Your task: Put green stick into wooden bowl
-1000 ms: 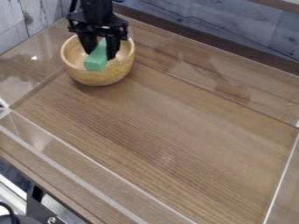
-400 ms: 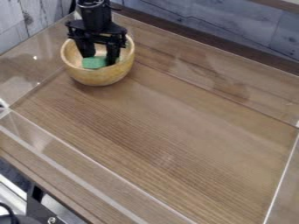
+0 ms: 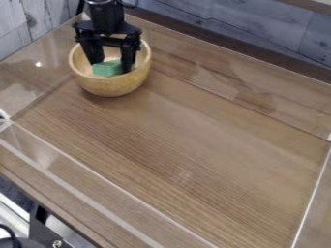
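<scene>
The bowl (image 3: 108, 76) sits at the far left of the desk (image 3: 195, 145), near the back edge. The stick (image 3: 105, 69) lies inside its hollow, loose, toward the back. Directly above it hangs the black gripper (image 3: 106, 50), pointing down, its fingers (image 3: 81, 50) spread wide on either side of the stick and not pinching it. To the right the wood-grain desk stretches bare under a clear sheet, with low transparent walls along its edges

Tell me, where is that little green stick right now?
The green stick lies inside the wooden bowl at the table's far left, under the open gripper.
</scene>
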Action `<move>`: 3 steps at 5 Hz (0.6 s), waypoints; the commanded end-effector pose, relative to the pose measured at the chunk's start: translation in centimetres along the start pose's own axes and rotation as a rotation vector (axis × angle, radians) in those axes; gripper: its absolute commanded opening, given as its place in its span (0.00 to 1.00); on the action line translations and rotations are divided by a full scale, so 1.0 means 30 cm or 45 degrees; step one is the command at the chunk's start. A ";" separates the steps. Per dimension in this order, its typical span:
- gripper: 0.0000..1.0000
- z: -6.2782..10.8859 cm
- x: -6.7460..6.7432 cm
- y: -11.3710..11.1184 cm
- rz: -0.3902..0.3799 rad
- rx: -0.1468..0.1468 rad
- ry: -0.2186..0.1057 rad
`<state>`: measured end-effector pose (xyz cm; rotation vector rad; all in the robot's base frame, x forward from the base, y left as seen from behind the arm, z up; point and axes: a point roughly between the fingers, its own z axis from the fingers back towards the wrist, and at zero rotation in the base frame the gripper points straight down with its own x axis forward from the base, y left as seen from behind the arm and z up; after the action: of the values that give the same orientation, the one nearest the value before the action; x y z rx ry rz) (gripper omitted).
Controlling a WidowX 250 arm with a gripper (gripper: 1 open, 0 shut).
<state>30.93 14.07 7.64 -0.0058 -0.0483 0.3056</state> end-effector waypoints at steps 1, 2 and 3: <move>1.00 0.128 0.037 -0.020 0.008 0.007 -0.129; 1.00 0.114 0.038 -0.031 0.006 0.015 -0.129; 1.00 0.096 0.038 -0.049 -0.001 0.024 -0.125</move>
<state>31.77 12.85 8.59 0.0105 -0.0798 0.3107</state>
